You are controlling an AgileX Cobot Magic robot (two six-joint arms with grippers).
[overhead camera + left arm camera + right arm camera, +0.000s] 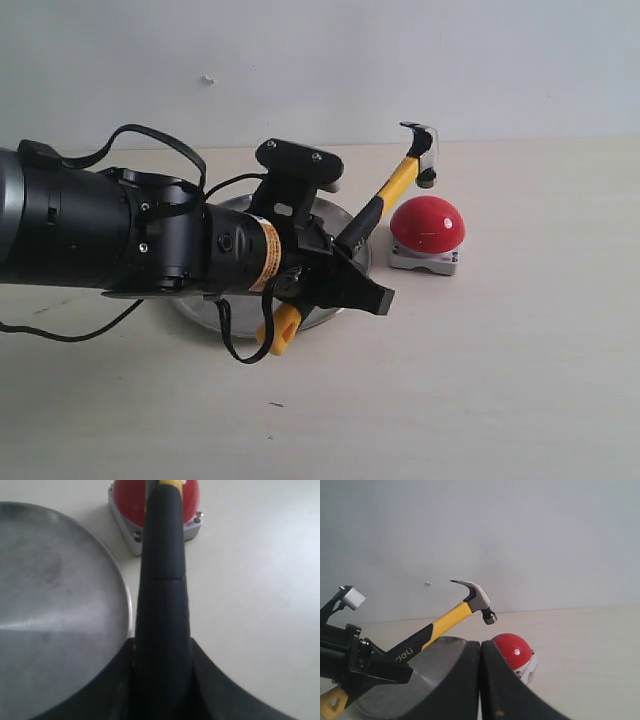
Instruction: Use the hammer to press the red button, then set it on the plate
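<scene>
now your left gripper [350,262] clamps the hammer [400,180] by its black grip, head raised over the red button [428,223], apart from it; pressing and transfer to the plate [197,311] apparently remain. your right gripper [480,680] sits closed, empty.

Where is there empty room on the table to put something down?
Bare table right of the button, and the whole strip in front of the plate and button. It's crowded between plate and button, where the hammer is held above them.
</scene>
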